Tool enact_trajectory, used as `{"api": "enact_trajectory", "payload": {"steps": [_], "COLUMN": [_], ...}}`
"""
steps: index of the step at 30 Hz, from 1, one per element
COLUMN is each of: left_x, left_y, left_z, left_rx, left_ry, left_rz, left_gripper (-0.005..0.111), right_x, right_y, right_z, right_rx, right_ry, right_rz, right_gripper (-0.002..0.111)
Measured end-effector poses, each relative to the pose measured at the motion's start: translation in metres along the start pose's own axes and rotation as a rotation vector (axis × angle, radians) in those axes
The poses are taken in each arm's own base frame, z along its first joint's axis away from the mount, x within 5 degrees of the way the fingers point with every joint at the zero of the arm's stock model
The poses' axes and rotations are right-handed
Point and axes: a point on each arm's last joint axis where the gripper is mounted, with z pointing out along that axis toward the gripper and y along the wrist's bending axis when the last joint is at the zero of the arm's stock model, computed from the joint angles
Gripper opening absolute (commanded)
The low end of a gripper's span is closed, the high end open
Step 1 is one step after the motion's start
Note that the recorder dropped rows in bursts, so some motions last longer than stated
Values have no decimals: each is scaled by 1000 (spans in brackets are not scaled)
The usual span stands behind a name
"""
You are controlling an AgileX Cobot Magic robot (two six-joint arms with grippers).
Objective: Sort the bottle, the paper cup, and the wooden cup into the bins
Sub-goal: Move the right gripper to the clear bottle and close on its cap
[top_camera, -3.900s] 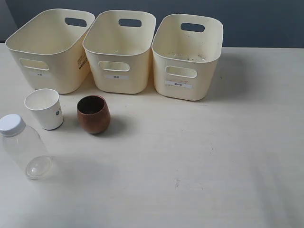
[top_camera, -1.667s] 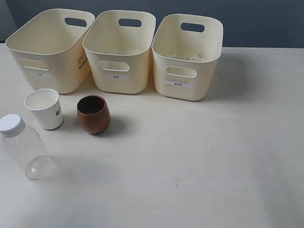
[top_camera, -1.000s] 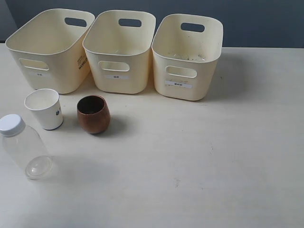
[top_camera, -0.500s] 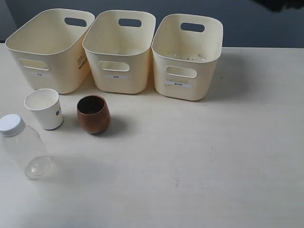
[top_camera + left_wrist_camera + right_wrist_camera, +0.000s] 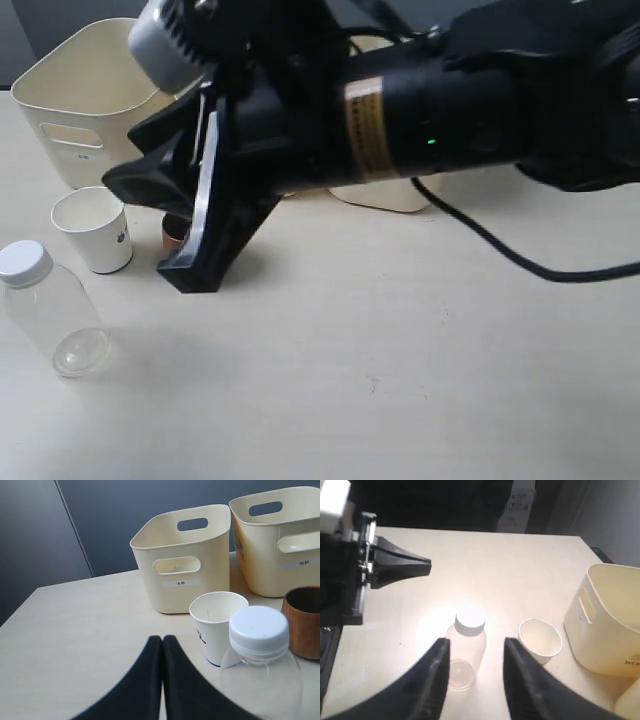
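The clear bottle (image 5: 52, 312) with its white cap stands at the table's left front, and the white paper cup (image 5: 92, 228) is just behind it. The wooden cup (image 5: 174, 234) shows only as a brown sliver behind my right arm. My right gripper (image 5: 150, 230) hangs open above the cups. In the right wrist view the bottle (image 5: 466, 641) lies between and beyond its open fingers (image 5: 439, 655), with the paper cup (image 5: 540, 641) beside it. My left gripper (image 5: 162, 640) is shut and empty above the table beside the bottle (image 5: 260, 672), paper cup (image 5: 216, 620) and wooden cup (image 5: 304, 622).
The left bin (image 5: 85, 95) stands at the back left. My right arm (image 5: 430, 100) hides the middle bin and most of the right one. The left wrist view shows two bins (image 5: 186, 555) (image 5: 280, 535) behind the cups. The right wrist view shows the left gripper (image 5: 400, 564).
My right arm has swung in from the upper right and now covers the middle and right bins and most of the wooden cup. The bottle and cups have not moved.
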Motion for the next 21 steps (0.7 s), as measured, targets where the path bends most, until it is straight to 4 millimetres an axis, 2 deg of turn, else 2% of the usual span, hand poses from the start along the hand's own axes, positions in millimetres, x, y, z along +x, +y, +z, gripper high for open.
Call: {"api": "enact_trajectory", "payload": {"steps": [2, 4, 11, 21], "left_x": [0, 0, 0, 0], "left_y": [0, 0, 0, 0], "left_z": [0, 0, 0, 0], "left_rx": [0, 0, 0, 0], "left_ry": [0, 0, 0, 0], "left_rz": [0, 0, 0, 0], "left_gripper": [0, 0, 0, 0], "right_x": [8, 14, 31, 32], "right_y": [-5, -9, -23, -33], "right_z": [15, 25, 64, 105], "right_rx": [6, 21, 17, -75], "right_ry": [32, 50, 99, 77], "right_rz": [6, 23, 63, 54], "right_gripper": [65, 71, 70, 71]}}
